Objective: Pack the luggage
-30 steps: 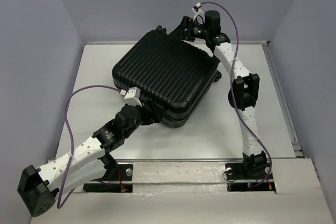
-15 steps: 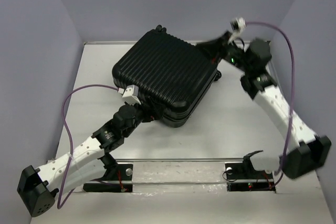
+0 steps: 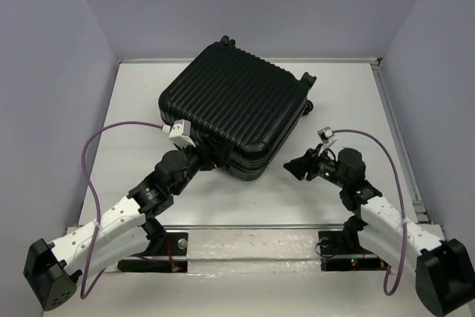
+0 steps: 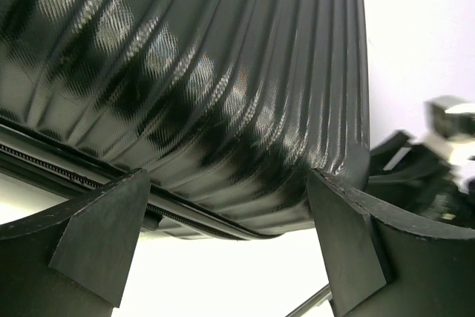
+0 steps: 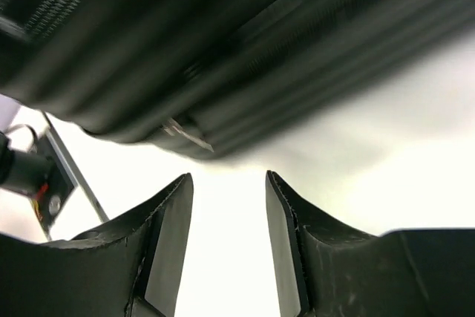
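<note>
A white bench fills the middle of the frame, matte and evenly lit, with only soft, faint shadows on it. A low raised rim runs along its far edge at the top, and a narrow rail borders its right side. Across the lower part of the frame lies a metal strip, with a glossy, reflective band just below it. Pale lavender-grey walls close the space in: a back wall at the top, a left wall and a right wall slanting inward. In both wrist views the bench surface shows as bright, washed-out white.
</note>
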Action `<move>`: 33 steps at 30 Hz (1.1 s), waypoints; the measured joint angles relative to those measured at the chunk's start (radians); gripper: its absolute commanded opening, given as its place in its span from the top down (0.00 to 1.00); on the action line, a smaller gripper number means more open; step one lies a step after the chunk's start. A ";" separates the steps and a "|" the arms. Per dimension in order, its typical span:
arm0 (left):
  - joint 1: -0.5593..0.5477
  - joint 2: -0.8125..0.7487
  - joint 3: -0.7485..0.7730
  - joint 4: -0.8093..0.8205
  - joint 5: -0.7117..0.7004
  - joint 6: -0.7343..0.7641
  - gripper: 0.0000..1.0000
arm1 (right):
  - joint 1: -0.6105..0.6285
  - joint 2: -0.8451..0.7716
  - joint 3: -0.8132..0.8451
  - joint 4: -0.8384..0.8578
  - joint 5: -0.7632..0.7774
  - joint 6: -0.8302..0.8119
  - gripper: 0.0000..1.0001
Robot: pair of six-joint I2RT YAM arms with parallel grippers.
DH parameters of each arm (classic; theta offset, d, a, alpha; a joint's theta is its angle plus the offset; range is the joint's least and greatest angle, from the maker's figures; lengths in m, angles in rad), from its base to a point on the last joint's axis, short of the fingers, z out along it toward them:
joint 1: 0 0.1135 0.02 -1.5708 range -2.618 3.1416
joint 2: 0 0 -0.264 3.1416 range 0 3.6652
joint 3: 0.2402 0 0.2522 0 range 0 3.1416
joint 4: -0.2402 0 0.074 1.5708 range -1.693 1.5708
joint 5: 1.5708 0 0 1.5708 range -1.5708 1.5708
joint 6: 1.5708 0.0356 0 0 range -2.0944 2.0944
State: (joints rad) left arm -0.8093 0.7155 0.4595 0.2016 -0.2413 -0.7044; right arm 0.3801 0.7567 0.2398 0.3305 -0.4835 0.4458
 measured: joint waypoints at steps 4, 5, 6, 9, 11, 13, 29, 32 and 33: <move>0.000 -0.007 -0.016 0.003 0.020 0.000 0.03 | 0.048 0.158 -0.020 0.079 -0.005 -0.006 0.53; 0.000 -0.006 -0.022 0.004 0.035 0.000 0.03 | 0.064 0.191 -0.020 0.103 -0.006 -0.010 0.53; 0.000 -0.006 -0.024 0.004 0.043 0.001 0.03 | 0.080 0.215 -0.020 0.124 -0.007 -0.014 0.53; 0.000 -0.006 -0.029 0.005 0.080 0.001 0.03 | 0.113 0.312 -0.016 0.218 -0.014 -0.034 0.54; 0.000 -0.006 -0.036 0.015 0.105 0.001 0.03 | 0.127 0.379 -0.010 0.276 -0.018 -0.043 0.54; -0.002 -0.006 -0.042 0.018 0.116 0.002 0.03 | 0.142 0.426 -0.006 0.324 -0.018 -0.055 0.54; -0.049 0.049 -0.052 0.019 0.191 0.035 0.03 | 0.173 0.537 0.011 0.559 -0.002 -0.103 0.65; -0.051 0.071 -0.051 0.021 0.192 0.037 0.03 | 0.193 0.569 0.026 0.583 -0.010 -0.102 0.73; -0.053 0.080 -0.050 0.026 0.193 0.038 0.03 | 0.198 0.580 0.030 0.589 -0.011 -0.100 0.78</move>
State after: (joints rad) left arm -0.8619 0.7956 0.4095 0.2276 -0.0486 -0.6662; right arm 0.5785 1.3365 0.2695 0.9195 -0.4942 0.3462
